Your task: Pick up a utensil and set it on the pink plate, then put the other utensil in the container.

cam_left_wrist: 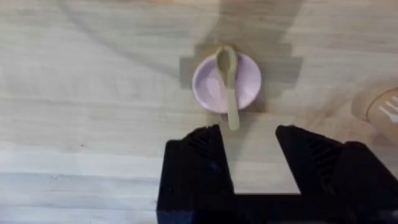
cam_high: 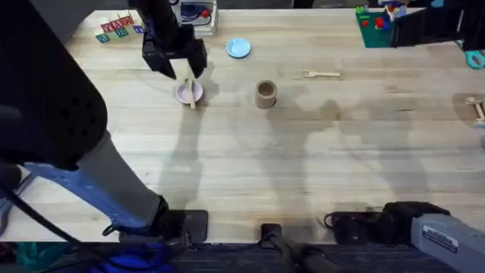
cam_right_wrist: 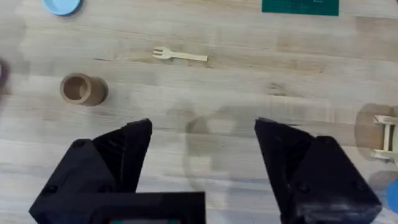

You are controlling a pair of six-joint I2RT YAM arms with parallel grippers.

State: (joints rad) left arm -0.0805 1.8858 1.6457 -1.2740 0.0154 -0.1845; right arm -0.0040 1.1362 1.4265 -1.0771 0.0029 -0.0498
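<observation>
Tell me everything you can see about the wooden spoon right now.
The wooden spoon is small, pale and thin, with a rounded bowl and a flat, narrow handle. It lies flat across the pink plate, its bowl near one rim and its handle end sticking out past the opposite rim over the table. Nothing grips it: the left gripper is open, just off the handle end and not touching it.

A robotics lab bench, by the look of it: a pale wooden table (cam_high: pixel 250 167) with two arm bases clamped at its six o'clock edge, and assorted test props toward twelve o'clock (lettered toy blocks (cam_high: pixel 117 28) at eleven, a green baseplate with coloured toy bricks at one).
</observation>
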